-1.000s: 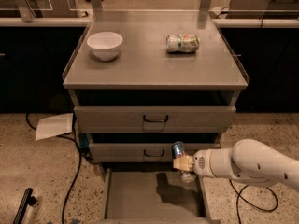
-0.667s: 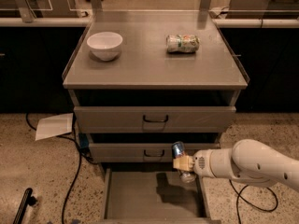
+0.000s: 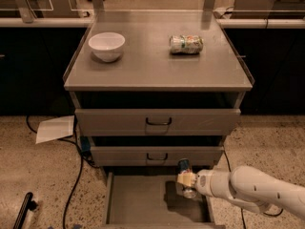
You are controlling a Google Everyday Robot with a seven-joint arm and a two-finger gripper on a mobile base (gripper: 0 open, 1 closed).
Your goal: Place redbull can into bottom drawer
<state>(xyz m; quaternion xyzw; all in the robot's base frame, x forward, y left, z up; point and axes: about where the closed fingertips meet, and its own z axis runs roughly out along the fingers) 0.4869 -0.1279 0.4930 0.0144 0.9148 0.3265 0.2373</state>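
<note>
Camera view: the white arm [image 3: 252, 189] enters from the lower right and reaches left, nearly level, over the right part of the open bottom drawer [image 3: 138, 202]. The tool [image 3: 184, 179] sits at the arm's left end, just in front of the middle drawer [image 3: 157, 155] and above the bottom drawer's flat grey inside. Its cream fingers [image 3: 182, 179] are clamped around the redbull can [image 3: 185, 166], which stands about upright with its top poking above the fingers and its lower end showing below them. The can is over the drawer's right rear area; whether it touches the floor of the drawer cannot be told. A dark shadow lies on the drawer floor just left of the can. On the worktop [image 3: 157, 68] a white bowl [image 3: 107, 46] sits at the left and a green and white can [image 3: 186, 44] lies on its side at the right, well apart. The top drawer [image 3: 157, 121] is pulled out a little. A sheet of paper [image 3: 55, 129] lies on the floor at left. Compared with one second ago, the arm, tool and can sit lower, with the can top now below the middle drawer's handle [image 3: 157, 157]; the grip is unchanged, and the bowl and lying can have not moved.
</note>
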